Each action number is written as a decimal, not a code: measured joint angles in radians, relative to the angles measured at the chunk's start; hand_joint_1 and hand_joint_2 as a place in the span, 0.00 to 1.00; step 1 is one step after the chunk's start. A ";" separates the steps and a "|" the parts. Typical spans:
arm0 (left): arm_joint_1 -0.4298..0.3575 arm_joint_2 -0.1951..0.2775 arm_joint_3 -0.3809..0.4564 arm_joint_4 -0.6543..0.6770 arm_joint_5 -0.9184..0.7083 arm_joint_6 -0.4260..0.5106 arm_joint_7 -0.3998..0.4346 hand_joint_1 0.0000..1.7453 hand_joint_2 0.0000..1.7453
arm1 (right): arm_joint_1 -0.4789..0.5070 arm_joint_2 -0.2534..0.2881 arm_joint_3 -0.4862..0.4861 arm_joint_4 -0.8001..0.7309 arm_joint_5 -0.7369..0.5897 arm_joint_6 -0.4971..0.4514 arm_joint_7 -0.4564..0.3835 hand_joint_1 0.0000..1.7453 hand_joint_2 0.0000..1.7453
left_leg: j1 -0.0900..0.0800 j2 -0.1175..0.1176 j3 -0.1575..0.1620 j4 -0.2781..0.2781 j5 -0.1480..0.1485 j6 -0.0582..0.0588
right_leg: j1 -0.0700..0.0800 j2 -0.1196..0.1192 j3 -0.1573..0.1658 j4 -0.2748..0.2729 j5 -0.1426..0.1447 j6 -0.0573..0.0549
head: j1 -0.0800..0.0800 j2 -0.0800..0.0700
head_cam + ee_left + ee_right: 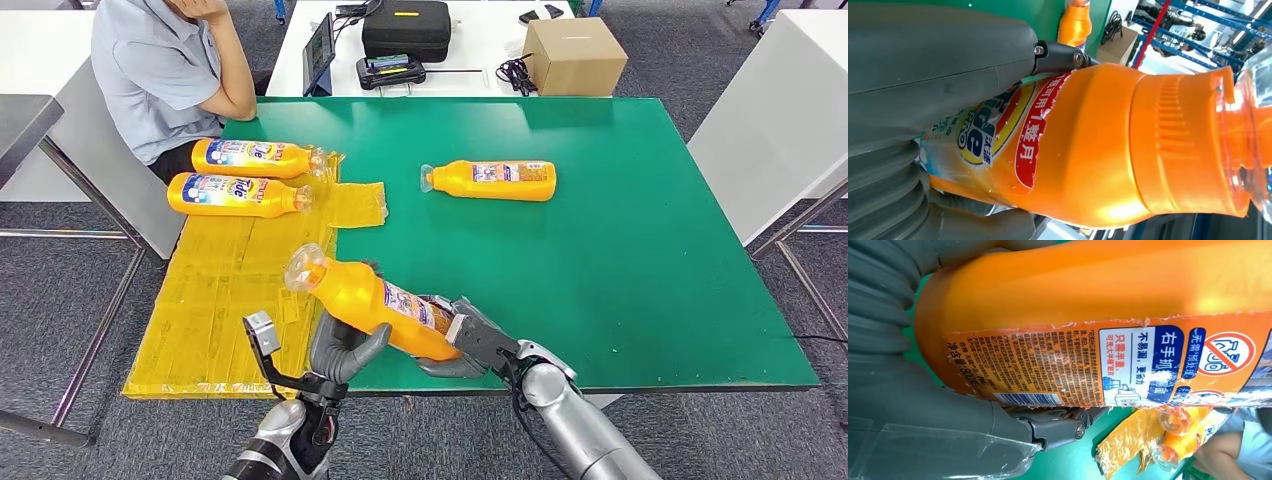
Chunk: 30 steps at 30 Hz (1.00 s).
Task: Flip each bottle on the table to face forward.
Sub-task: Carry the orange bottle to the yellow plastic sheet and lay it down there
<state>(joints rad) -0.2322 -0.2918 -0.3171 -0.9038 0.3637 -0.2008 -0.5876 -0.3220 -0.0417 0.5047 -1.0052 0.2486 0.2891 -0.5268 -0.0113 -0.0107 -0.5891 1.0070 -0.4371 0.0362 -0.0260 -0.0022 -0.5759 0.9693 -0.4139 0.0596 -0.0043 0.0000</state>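
Both hands hold orange bottle [372, 303] tilted above near edge of green surface [650, 260]: left hand [345, 350] under middle, right hand [470, 340] at base. Two bottles [245, 177] lie on yellow sheet [215, 300]; another bottle [495, 181] mid-surface. Person [165, 70] sits beyond.

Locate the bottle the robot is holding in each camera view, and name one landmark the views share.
Head view: held bottle low centre, over the table's near edge, between left hand and right hand.
Left wrist view: held bottle across the middle.
Right wrist view: held bottle across the upper part.
Shared landmark: green table.
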 joint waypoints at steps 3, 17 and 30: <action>0.006 0.000 0.005 -0.012 0.012 0.000 -0.003 1.00 1.00 | -0.004 0.001 0.004 0.020 0.002 -0.004 0.000 0.70 1.00 | 0.000 0.000 0.000 0.000 0.000 0.000 | 0.000 0.000 0.000 0.000 0.000 0.000 | 0.000 0.000; 0.044 0.000 0.019 -0.107 0.038 -0.041 -0.005 1.00 1.00 | -0.014 0.007 0.009 0.125 0.018 -0.023 0.009 0.00 1.00 | 0.000 0.000 0.000 0.000 0.000 0.000 | 0.000 0.000 0.000 0.000 0.000 0.000 | 0.000 0.000; 0.080 -0.001 0.011 -0.236 0.049 -0.005 0.033 1.00 1.00 | -0.007 0.012 -0.004 0.158 0.017 -0.051 0.015 0.00 1.00 | 0.000 0.000 0.000 0.000 0.000 0.000 | 0.000 0.000 -0.001 0.000 0.000 0.000 | 0.000 0.000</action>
<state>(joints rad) -0.1523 -0.2928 -0.3061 -1.1394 0.4132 -0.2063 -0.5542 -0.3289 -0.0293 0.5011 -0.8470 0.2661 0.2383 -0.5117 -0.0114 -0.0104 -0.5893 1.0070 -0.4371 0.0362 -0.0263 -0.0019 -0.5766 0.9693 -0.4139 0.0596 -0.0042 0.0000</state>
